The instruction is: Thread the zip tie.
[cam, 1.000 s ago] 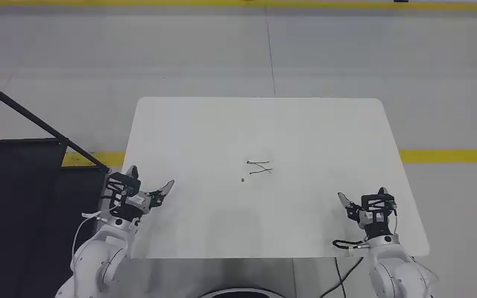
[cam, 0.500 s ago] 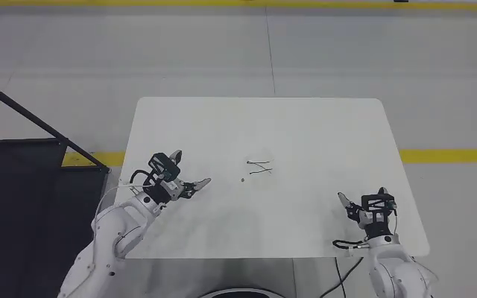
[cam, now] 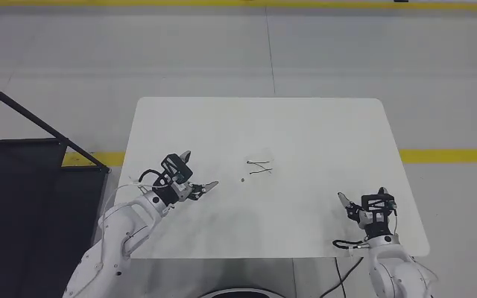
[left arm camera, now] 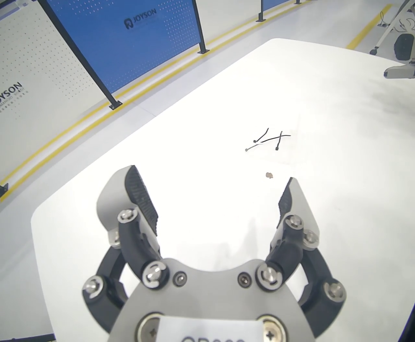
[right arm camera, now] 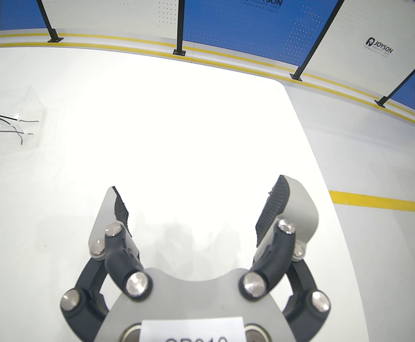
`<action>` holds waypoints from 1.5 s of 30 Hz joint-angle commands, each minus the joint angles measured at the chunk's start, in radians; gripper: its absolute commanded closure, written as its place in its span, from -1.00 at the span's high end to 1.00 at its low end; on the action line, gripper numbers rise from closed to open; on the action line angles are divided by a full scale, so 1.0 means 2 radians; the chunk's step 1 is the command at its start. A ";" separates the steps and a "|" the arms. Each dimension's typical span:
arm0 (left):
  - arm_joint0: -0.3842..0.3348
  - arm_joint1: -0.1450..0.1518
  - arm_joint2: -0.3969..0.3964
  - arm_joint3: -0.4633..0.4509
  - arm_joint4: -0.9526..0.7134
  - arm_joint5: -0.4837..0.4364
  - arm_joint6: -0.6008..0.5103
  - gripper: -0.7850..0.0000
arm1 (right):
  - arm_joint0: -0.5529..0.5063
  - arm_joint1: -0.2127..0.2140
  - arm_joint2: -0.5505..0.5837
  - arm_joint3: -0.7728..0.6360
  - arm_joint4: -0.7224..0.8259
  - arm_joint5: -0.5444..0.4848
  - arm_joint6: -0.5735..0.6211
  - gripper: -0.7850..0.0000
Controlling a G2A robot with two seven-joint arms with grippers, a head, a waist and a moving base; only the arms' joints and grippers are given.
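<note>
A few thin black zip ties point(cam: 258, 167) lie crossed in a small heap near the middle of the white table point(cam: 313, 127). They appear ahead of my left gripper in the left wrist view, zip ties point(left arm camera: 269, 140), and far off to the side in the right wrist view, zip ties point(right arm camera: 16, 128). My left gripper point(cam: 198, 171) point(left arm camera: 210, 175) hovers over the table to the left of the heap, open and holding nothing. Open and holding nothing as well, my right gripper point(cam: 363, 196) point(right arm camera: 197, 183) stays by the near right corner, well away from the ties.
A small brownish speck point(cam: 243, 179) point(left arm camera: 269, 175) lies on the table between the left gripper and the ties. Blue and white panels on black posts point(right arm camera: 179, 26) stand on the floor beyond the table, behind a yellow floor line.
My left arm has swung in from the table's near left corner toward the zip ties, gripper still open. The right arm and the ties have not moved.
</note>
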 commanded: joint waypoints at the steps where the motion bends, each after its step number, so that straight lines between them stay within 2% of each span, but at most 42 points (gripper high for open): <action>1: -0.003 -0.001 0.009 -0.004 -0.005 0.002 -0.024 1.00 | 0.000 0.000 0.000 0.000 0.000 0.000 0.000 1.00; 6: -0.039 -0.007 0.054 -0.002 -0.045 0.006 -0.111 1.00 | 0.000 0.000 0.000 0.000 0.000 0.000 0.000 1.00; 11: -0.087 -0.016 0.092 0.009 -0.109 0.031 -0.215 1.00 | 0.000 0.000 0.000 0.000 0.000 0.000 0.000 1.00; 16: -0.121 -0.021 0.107 0.029 -0.173 0.057 -0.271 1.00 | 0.000 0.000 0.000 0.000 0.000 0.000 0.000 1.00; 22: -0.134 -0.023 0.111 0.037 -0.158 0.086 -0.278 1.00 | 0.000 0.000 0.000 0.000 0.000 0.000 0.000 1.00; 32: -0.134 -0.023 0.111 0.037 -0.158 0.086 -0.278 1.00 | 0.000 0.000 0.000 0.000 0.000 0.000 0.000 1.00; 36: -0.117 -0.019 0.108 0.022 -0.102 0.086 -0.239 1.00 | 0.000 0.000 0.000 0.000 0.000 0.000 0.000 1.00; 38: -0.108 -0.019 0.106 0.019 -0.101 0.089 -0.221 1.00 | 0.000 0.000 0.000 0.000 0.000 0.000 0.000 1.00; 41: -0.112 -0.021 0.109 0.020 -0.118 0.100 -0.234 1.00 | 0.000 0.000 0.000 0.000 0.000 0.000 0.000 1.00; 45: -0.128 -0.026 0.134 0.021 -0.128 0.125 -0.268 1.00 | 0.000 0.000 0.000 0.000 0.000 0.000 0.000 1.00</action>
